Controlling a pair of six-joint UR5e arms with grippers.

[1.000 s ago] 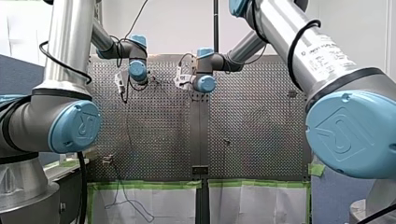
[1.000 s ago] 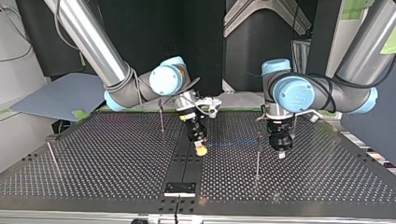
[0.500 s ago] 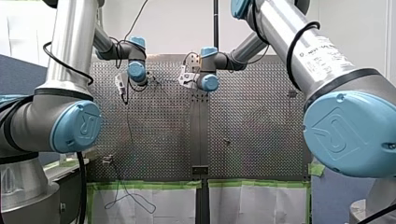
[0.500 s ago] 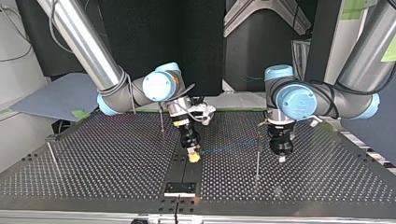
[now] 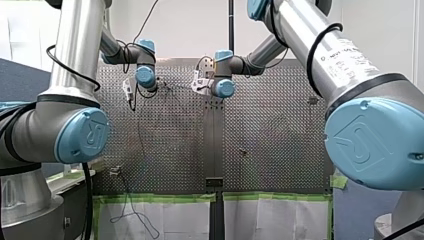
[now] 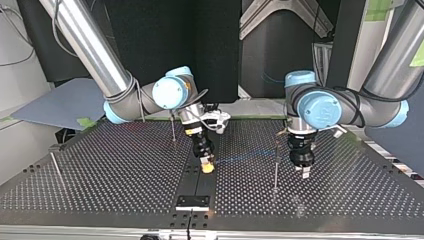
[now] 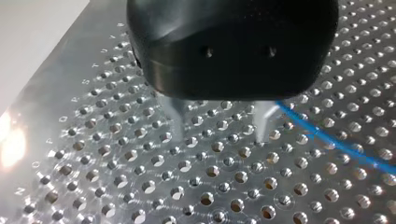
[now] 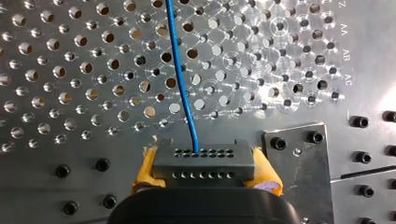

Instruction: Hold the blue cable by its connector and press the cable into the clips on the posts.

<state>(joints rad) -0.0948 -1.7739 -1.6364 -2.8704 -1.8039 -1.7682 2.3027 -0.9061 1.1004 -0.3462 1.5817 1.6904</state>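
Two-fingered right end effector (image 8: 205,173) pinching connector (image 8: 204,156), left end effector (image 7: 219,133) parted, empty

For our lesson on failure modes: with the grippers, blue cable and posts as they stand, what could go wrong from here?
My left gripper has its fingers open and empty, and the blue cable runs outside one finger; closing would probably miss it.
In the top view it hangs near a thin post; a sideways move might knock that.
My right gripper clamps the connector by its ends only; a tug on the cable could twist it loose.
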